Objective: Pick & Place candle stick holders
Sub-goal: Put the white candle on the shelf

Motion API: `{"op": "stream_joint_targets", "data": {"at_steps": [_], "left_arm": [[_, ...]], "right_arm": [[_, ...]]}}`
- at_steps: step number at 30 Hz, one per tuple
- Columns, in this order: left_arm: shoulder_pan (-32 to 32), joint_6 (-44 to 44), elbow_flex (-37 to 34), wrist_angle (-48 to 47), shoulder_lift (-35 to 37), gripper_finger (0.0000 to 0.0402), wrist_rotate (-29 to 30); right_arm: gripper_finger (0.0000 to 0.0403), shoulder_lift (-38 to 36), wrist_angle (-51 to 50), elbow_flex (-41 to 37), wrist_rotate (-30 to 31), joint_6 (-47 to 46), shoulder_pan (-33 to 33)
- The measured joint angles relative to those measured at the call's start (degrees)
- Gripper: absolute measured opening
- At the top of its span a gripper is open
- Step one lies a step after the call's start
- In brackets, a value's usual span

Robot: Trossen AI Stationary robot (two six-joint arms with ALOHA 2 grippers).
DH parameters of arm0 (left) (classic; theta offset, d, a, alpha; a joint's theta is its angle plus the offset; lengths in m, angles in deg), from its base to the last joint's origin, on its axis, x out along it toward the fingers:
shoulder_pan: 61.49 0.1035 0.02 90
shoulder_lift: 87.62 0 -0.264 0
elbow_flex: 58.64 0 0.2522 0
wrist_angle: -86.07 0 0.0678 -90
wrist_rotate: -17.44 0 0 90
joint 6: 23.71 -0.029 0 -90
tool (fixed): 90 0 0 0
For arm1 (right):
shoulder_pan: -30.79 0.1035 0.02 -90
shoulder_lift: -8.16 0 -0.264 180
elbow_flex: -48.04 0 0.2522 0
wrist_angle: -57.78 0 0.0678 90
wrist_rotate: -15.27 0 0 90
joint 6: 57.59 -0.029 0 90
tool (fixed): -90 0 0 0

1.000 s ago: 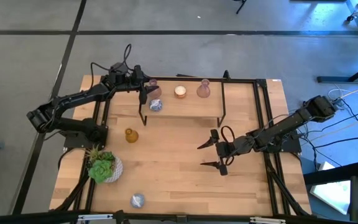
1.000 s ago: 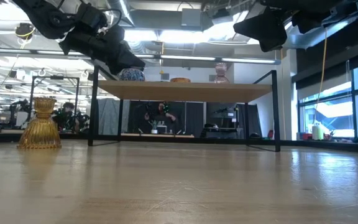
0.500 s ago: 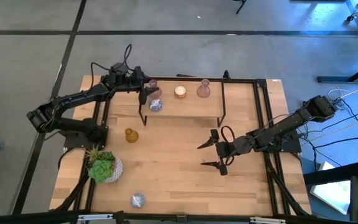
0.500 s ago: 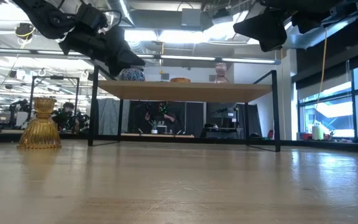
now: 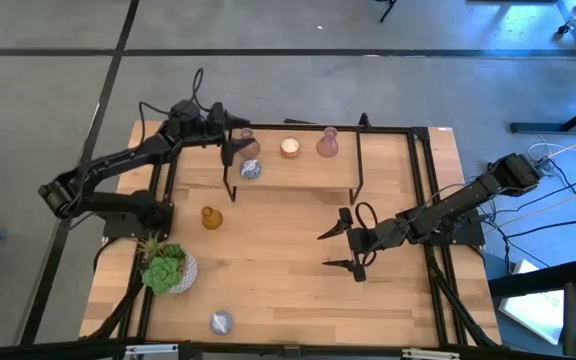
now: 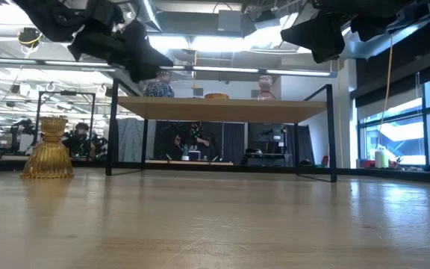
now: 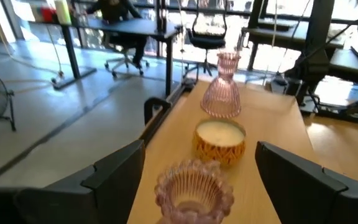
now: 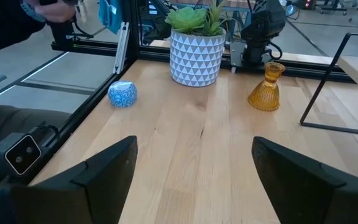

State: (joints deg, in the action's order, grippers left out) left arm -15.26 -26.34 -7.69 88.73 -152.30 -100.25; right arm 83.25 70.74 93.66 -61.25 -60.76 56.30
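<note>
A wooden shelf on a black frame stands at the table's far side. On it stand a pink holder, a silvery-blue round one, a cream-white one and a second pink vase-shaped one. My left gripper is open at the shelf's left end, and its fingers stand on either side of the near pink holder, apart from it. An amber holder and a second silvery-blue one rest on the table. My right gripper hangs open and empty over the table's middle.
A green succulent in a pale patterned pot stands near the table's left edge, also in the right wrist view. The shelf's black legs stand on the table. Bare wood lies at the table's middle and near right.
My left gripper has drawn back a little from the shelf, up and toward the table's far left. In the low view this uncovers the top of the pink holder above the silvery-blue one. The holders have stayed in place.
</note>
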Motion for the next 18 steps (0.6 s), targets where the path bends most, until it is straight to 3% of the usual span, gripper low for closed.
{"op": "stream_joint_targets", "data": {"at_steps": [11,14,18], "left_arm": [[0.0,-0.8,0.0,-0.4,9.5,0.0304,7.0],[-0.1,1.7,0.0,-1.0,12.5,0.0304,2.4],[-1.8,5.6,0.0,-5.8,16.2,0.0304,-9.7]], "right_arm": [[0.0321,0.0,0.0,0.0,0.0,0.0,0.0],[0.0321,0.0,0.0,0.0,0.0,0.0,0.0],[0.0321,0.0,0.0,0.0,0.0,-0.5,0.0]]}}
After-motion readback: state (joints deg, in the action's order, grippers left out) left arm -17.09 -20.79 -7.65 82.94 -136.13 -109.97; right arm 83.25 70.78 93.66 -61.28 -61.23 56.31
